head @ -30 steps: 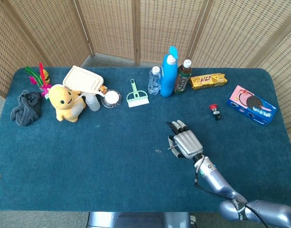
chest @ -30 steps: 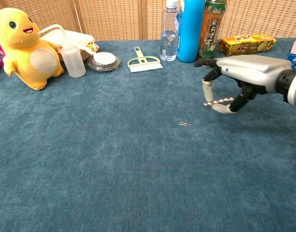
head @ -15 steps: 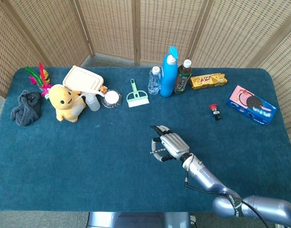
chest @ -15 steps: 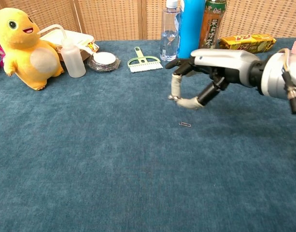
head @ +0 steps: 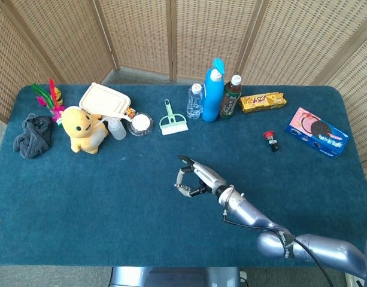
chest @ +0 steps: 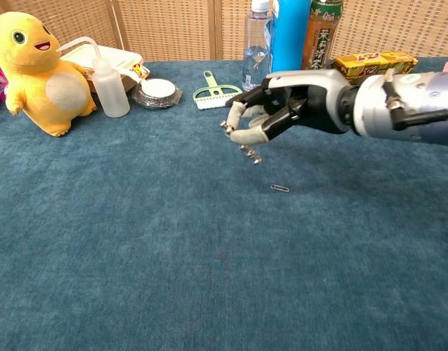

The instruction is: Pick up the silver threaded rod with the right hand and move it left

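With the short silver threaded rod (chest: pixel 242 143) pinched in the right hand (chest: pixel 271 117) above the blue carpeted surface (chest: pixel 172 241), only setting it down remains.

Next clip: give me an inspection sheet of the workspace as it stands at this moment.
Surface: blue carpeted table, with a small paperclip lying on it.
Job's things: silver threaded rod, lifted off the table, tilted.
Clutter: yellow plush toy, green brush, tall blue bottle, blue cookie box, dark cloth, all toward the back edge.
Hands: right hand pinches the rod; left hand not seen.
Cables: thin black cable along the right forearm.
Surroundings: woven wicker screen behind.
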Tool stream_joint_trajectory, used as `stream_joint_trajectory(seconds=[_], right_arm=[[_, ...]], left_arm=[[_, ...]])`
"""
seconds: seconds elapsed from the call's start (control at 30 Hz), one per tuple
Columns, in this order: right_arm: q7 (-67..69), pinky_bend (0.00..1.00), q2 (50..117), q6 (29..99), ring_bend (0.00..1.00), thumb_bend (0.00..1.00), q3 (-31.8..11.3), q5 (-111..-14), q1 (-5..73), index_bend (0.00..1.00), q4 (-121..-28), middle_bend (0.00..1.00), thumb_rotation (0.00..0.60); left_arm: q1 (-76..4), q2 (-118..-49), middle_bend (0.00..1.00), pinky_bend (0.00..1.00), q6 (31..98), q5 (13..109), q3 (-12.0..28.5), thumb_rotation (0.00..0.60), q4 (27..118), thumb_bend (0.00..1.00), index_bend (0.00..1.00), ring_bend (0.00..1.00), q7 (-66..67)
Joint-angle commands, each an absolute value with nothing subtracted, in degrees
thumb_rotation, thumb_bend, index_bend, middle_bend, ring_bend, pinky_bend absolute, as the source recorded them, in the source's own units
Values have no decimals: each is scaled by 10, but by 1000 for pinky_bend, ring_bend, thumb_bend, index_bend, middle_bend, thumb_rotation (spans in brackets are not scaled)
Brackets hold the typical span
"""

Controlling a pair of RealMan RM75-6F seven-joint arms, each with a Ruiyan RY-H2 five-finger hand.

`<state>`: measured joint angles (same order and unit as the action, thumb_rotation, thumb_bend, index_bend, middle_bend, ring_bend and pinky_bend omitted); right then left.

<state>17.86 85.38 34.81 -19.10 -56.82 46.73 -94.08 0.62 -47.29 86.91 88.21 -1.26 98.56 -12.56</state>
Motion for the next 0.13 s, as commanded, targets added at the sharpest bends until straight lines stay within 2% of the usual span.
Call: stream_joint_trajectory(seconds=[0.03, 0.13], right_arm=[[189, 0, 865, 335, 0, 526, -194, -553, 478, 672, -923, 51, 600], [192, 0, 872, 333, 0, 527, -193, -544, 483, 674, -911, 51, 600]], left_arm=[[7, -473, 0, 46, 870, 881, -12, 600, 985, 366, 0, 0, -128], [7, -472, 0, 46, 870, 880, -12, 600, 984, 366, 0, 0, -131]])
